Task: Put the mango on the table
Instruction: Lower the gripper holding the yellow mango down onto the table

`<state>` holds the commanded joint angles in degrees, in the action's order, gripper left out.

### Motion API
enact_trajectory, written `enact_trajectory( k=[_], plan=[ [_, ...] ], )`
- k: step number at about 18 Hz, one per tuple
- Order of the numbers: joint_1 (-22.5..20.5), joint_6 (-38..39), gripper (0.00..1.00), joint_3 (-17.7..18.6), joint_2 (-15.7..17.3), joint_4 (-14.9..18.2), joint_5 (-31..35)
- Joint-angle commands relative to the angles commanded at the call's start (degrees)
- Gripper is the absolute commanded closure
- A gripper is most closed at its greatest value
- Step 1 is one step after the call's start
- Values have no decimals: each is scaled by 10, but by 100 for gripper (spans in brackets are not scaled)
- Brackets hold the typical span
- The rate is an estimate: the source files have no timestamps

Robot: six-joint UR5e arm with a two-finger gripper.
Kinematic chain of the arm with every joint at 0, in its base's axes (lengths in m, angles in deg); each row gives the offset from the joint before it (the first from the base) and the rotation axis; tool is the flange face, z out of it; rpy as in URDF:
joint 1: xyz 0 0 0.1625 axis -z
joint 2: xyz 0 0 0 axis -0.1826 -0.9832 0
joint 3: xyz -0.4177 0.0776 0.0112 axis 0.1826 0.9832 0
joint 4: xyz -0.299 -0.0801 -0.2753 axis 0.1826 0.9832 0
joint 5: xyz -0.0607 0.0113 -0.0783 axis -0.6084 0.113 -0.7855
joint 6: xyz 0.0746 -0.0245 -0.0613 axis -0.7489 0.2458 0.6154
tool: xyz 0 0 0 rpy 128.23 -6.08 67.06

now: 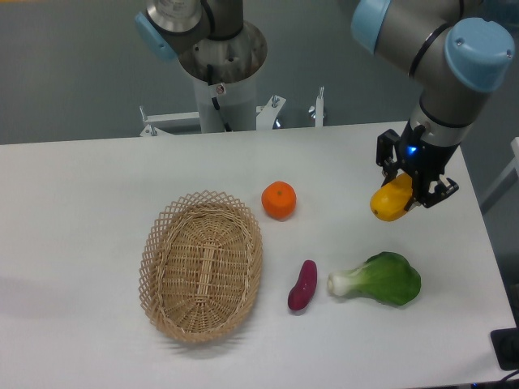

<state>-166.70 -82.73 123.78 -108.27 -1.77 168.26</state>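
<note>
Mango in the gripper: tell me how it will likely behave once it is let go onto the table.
The mango looks smooth and rounded, so it may rock or roll a little on the flat table. Its skin looks glossy, so it could slip where the gripper holds only its upper end. It looks solid, probably keeping its shape when set down.

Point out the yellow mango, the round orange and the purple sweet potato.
yellow oblong mango [389,205]: fixed camera, lower exposed end.
round orange citrus [279,200]: fixed camera, centre of peel.
small purple sweet potato [303,285]: fixed camera, mid-body.
</note>
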Motion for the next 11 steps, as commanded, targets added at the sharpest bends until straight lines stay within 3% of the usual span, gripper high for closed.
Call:
enact_trajectory(
  k=[7, 11],
  plan=[
    [2, -15, 51, 63, 6, -60, 3],
    [1, -53, 51, 130, 7, -154, 9]
  ],
)
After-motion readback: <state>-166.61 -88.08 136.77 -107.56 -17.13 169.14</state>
